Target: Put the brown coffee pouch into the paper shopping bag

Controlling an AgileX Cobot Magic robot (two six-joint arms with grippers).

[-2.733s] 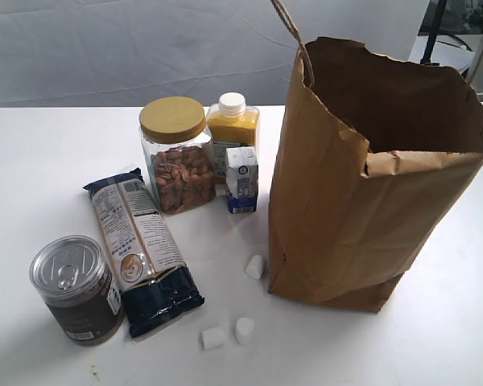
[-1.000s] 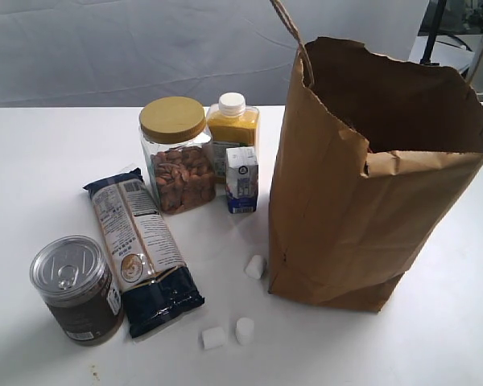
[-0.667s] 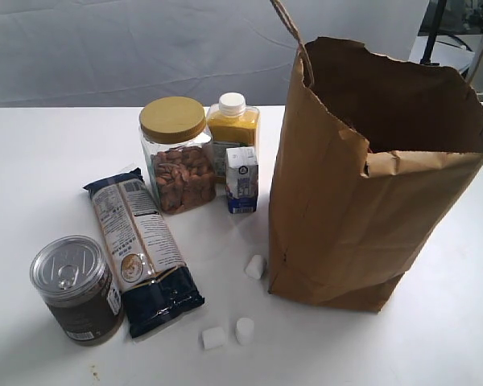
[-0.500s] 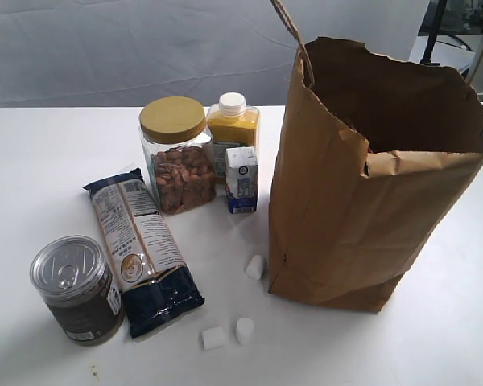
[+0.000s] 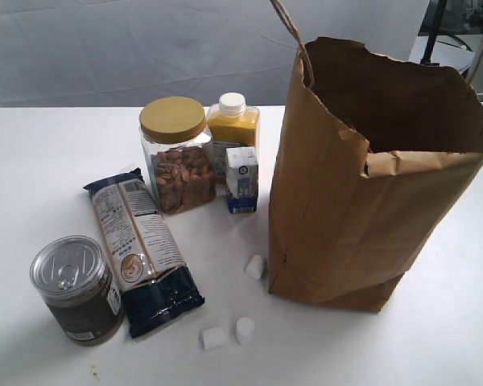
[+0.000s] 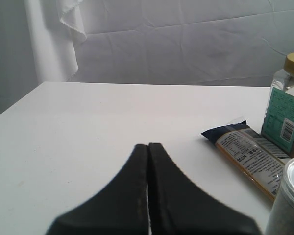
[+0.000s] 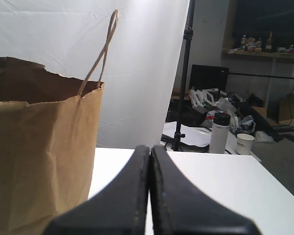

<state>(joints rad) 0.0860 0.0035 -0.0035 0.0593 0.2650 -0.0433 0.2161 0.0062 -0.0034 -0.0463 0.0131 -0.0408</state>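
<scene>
The paper shopping bag (image 5: 362,201) stands upright on the right of the white table, its creased rim open and a cord handle up at each side; it also fills one side of the right wrist view (image 7: 39,147). The brown coffee pouch shows in no view. A tiny red speck sits at the bag's rim fold, too small to identify. My left gripper (image 6: 148,146) is shut with nothing in it, well above bare table short of the groceries. My right gripper (image 7: 150,147) is shut and empty beside the bag. Neither gripper appears in the exterior view.
Left of the bag stand a nut jar (image 5: 177,157) with a gold lid, a yellow juice bottle (image 5: 232,129) and a small blue carton (image 5: 242,180). A long dark-blue-and-white packet (image 5: 141,245) lies by a tin can (image 5: 74,288). Three white marshmallows (image 5: 243,330) are scattered near the bag's base.
</scene>
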